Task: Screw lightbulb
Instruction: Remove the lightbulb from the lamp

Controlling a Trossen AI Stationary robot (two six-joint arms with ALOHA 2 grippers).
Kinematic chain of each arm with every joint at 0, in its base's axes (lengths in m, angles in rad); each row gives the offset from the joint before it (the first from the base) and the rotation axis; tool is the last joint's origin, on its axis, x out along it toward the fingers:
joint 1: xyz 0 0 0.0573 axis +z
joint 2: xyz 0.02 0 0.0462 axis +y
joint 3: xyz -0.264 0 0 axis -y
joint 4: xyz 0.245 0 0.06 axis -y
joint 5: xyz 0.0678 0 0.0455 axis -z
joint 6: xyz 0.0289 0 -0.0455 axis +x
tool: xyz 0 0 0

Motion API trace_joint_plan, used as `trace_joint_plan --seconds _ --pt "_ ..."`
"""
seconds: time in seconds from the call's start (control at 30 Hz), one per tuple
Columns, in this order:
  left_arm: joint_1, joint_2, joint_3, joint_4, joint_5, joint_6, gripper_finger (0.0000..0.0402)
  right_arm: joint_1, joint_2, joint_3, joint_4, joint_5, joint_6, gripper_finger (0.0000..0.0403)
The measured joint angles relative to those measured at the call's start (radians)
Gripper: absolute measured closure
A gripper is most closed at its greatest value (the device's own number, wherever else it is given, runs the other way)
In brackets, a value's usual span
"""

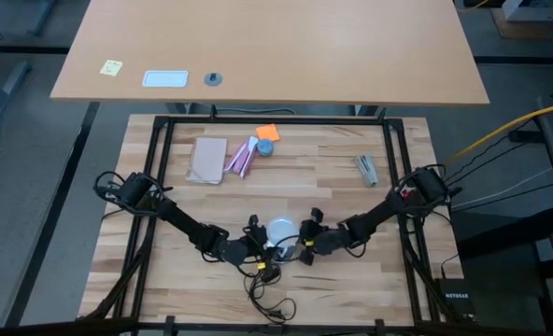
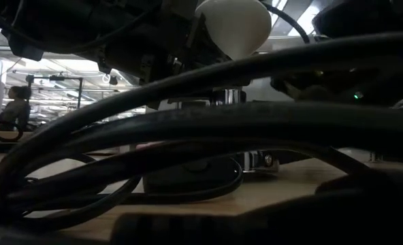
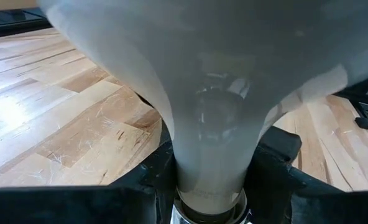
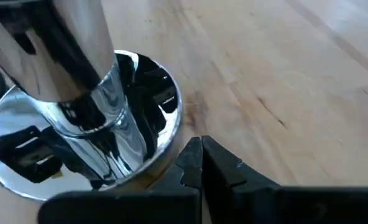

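Bulb seated over the socket, both arms closed in at the near middle of the table.

I have the left gripper (image 1: 255,245) clamped on the narrow neck of the lightbulb (image 3: 209,124), its dark fingers (image 3: 148,180) pressed against either side just above the metal collar, so I can turn the bulb about its own axis. The white globe (image 1: 281,230) sits between the two arms, directly above the chrome socket (image 4: 91,143), whose stem and round base stand upright on the wooden table (image 1: 333,177). My right gripper (image 4: 201,163) rests at the rim of that base with its fingers pinched together, holding nothing; I judge it is there to brace the socket against twisting.
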Motion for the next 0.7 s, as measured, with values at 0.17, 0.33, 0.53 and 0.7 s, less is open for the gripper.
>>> trace_joint_plan --seconds 0.17,0.33,0.53,0.7 --pt "0.004 0.000 0.000 -0.005 0.002 0.004 0.0263 0.002 0.002 0.031 -0.007 -0.033 -0.057 0.0398" --pt "0.014 -0.003 0.001 -0.003 0.008 0.008 0.0263 0.004 0.002 0.045 -0.015 -0.094 -0.057 0.0399" --pt "0.020 -0.004 0.002 -0.020 -0.011 0.007 0.0263 0.015 0.002 0.048 -0.009 -0.140 -0.049 0.0400" --pt "0.021 -0.005 0.002 -0.029 -0.038 0.022 0.0263 0.044 0.002 0.052 0.003 -0.154 -0.019 0.0400"
